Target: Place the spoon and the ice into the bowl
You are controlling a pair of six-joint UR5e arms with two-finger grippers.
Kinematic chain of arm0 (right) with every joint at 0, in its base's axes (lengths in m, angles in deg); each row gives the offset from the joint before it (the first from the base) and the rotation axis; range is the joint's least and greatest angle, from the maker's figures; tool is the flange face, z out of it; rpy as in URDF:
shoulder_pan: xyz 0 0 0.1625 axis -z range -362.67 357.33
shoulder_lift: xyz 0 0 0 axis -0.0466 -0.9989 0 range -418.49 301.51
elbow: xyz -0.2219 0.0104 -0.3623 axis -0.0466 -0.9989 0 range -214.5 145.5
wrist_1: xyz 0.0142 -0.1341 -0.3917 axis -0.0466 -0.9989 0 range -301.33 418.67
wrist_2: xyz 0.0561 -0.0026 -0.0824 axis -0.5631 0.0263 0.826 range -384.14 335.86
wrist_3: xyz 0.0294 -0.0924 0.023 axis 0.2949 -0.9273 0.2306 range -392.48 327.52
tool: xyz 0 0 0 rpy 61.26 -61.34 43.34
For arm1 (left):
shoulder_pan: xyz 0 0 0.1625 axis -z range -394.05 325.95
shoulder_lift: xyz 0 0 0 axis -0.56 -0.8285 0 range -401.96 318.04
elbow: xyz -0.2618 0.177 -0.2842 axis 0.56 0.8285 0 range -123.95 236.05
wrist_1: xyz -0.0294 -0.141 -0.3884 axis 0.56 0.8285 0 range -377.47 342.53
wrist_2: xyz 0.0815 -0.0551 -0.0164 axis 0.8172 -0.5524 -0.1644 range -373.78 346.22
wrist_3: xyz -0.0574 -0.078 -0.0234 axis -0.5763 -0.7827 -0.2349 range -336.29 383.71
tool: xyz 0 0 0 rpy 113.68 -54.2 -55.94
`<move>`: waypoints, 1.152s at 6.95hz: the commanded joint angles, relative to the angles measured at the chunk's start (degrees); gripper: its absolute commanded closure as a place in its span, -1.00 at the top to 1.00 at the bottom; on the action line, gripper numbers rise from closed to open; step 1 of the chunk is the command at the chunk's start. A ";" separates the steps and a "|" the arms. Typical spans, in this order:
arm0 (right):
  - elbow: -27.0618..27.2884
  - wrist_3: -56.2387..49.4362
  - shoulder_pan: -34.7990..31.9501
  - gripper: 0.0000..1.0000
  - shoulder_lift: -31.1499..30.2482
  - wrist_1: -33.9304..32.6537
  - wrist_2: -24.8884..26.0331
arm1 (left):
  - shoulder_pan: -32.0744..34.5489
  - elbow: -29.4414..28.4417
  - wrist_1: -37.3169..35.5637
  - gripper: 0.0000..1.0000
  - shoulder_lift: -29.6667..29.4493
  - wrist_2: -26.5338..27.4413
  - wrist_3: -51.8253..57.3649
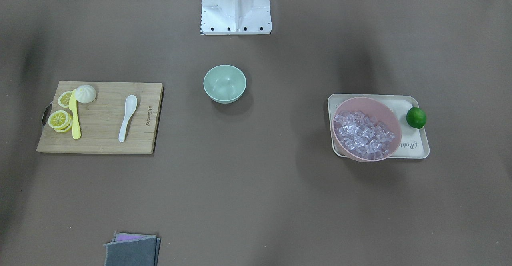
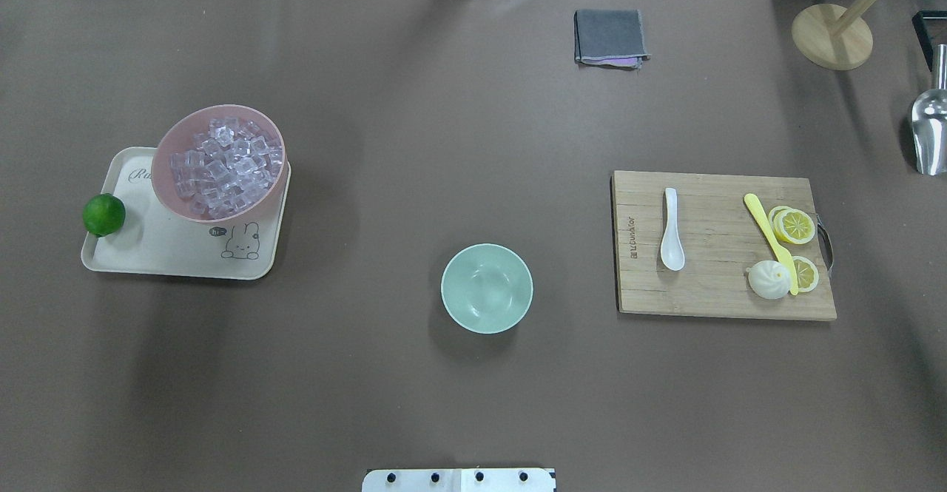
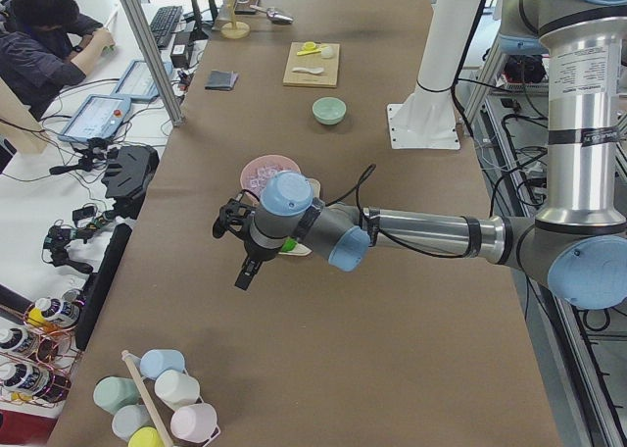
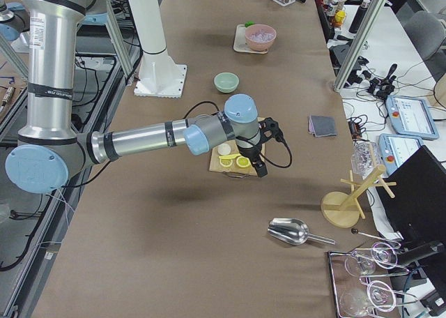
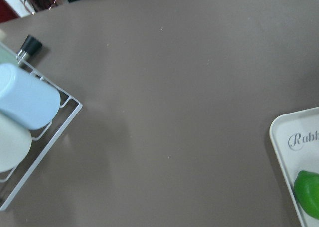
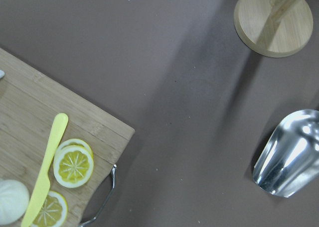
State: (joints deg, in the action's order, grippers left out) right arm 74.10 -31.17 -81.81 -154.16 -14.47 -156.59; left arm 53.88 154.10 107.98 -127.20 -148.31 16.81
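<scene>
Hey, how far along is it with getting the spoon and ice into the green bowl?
Nothing is done yet: the bowl sits empty. The spoon lies on the cutting board, and the ice is all in the pink bowl on the tray. Nothing is in hand: the left gripper hangs near the tray and the right gripper by the board's end, apparently carrying nothing. Both placements remain.

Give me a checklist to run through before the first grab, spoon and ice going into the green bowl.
1. Bowl upright and empty: ok.
2. Spoon lying free on the cutting board, apart from the yellow knife: ok.
3. Ice reachable, heaped in the pink bowl: ok.
4. Left gripper open: cannot tell.
5. Right gripper open: cannot tell.
6. Positioned above spoon or ice: not ok, both grippers hang off to the side.
</scene>
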 commanded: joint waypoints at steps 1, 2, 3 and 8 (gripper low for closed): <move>0.21 15.31 7.54 0.98 3.90 4.22 2.61 | -4.82 -0.24 6.03 0.97 -2.88 -5.47 -2.75; 1.69 22.96 12.63 0.99 4.96 4.67 8.03 | -9.83 -0.15 6.21 0.97 -4.91 -4.69 -7.82; 4.06 31.56 18.08 0.99 5.75 4.59 14.26 | -14.15 0.64 6.30 0.99 -9.20 -3.82 -17.70; 4.69 41.14 25.96 0.99 8.57 4.59 21.00 | -35.36 -0.59 5.59 0.96 -15.48 17.10 -27.91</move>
State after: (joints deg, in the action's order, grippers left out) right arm 78.77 9.58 -56.20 -145.61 -9.88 -135.91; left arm 20.93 153.71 113.65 -142.43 -133.76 -10.69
